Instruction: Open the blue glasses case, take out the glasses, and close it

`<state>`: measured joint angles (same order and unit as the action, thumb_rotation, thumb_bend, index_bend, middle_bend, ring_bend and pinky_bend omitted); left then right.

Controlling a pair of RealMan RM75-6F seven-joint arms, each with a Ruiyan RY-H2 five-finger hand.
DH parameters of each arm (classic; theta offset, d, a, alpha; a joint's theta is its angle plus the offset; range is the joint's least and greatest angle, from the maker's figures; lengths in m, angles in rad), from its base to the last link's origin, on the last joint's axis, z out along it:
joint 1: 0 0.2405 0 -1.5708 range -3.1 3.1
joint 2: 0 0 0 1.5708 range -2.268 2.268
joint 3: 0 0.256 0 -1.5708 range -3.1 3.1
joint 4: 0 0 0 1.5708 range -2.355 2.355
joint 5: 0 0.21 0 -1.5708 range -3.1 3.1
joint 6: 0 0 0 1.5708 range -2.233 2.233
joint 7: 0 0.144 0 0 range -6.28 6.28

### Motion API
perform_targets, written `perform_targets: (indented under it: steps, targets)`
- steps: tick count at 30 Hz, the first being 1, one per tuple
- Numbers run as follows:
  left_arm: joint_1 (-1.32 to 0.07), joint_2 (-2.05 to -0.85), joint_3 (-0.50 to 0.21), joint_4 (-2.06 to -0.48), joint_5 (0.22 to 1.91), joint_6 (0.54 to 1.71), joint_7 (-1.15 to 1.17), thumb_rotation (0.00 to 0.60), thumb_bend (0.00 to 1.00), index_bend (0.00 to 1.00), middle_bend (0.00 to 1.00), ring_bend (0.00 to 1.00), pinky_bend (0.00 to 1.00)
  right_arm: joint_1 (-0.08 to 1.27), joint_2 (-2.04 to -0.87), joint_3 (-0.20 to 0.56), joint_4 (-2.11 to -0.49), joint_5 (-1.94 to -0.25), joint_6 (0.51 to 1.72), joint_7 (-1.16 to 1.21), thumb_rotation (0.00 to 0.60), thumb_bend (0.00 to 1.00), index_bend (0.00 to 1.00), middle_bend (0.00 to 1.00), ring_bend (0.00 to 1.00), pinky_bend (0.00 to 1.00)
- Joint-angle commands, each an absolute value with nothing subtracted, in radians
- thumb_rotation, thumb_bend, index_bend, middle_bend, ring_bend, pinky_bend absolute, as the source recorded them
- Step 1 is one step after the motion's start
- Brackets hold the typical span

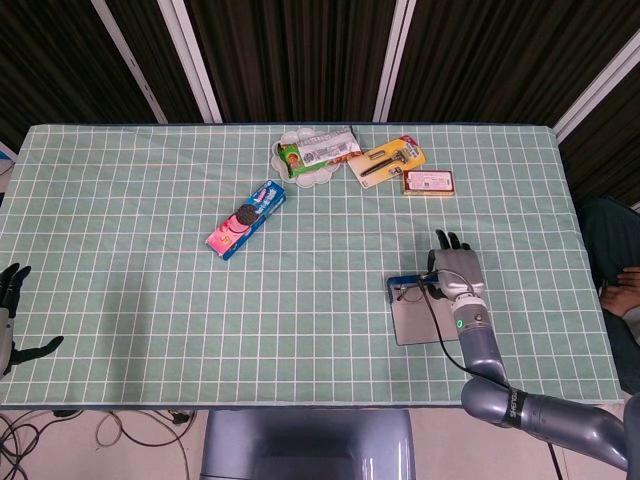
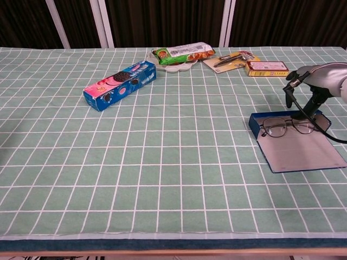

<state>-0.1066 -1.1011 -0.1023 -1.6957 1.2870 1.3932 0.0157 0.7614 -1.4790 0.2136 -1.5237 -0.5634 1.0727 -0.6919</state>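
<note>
Covering nearly the whole scene, a green cloth with a white grid (image 1: 150, 200) lies over the tabletop, with dark curtains and pale slanted bars behind it. Near the right front, the open blue glasses case (image 2: 295, 147) lies flat, its grey lining up, and the thin wire-framed glasses (image 2: 287, 127) rest inside along its far edge. The right hand (image 1: 455, 266) hovers just over the case's far right corner, fingers loosely apart and holding nothing. A blue biscuit box (image 1: 247, 219) sits mid-table; a green snack packet on a white plate (image 1: 315, 153), a carded razor (image 1: 387, 160) and a small orange box (image 1: 429, 181) line the far edge. Only the head view shows the left hand (image 1: 10, 315), spread open at the near left edge.
</note>
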Motion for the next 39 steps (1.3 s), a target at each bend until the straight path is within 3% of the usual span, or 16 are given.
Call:
perform_targets:
  steps: [1, 39]
  targets:
    - [-0.106, -1.101, -0.102, -1.696, 1.287, 1.393, 0.015, 0.6, 0.03, 0.0, 0.0, 0.0, 0.0, 0.762, -1.479, 0.212, -1.523, -0.56, 1.072, -0.692, 0.6, 0.4, 0.48, 0.08, 0.0, 0.19]
    - [-0.108, -1.095, -0.106, -1.696, 1.284, 1.387, 0.001, 0.6, 0.03, 0.0, 0.0, 0.0, 0.0, 0.778, -1.504, 0.196, -1.508, -0.518, 1.079, -0.709, 0.6, 0.47, 0.48, 0.08, 0.0, 0.19]
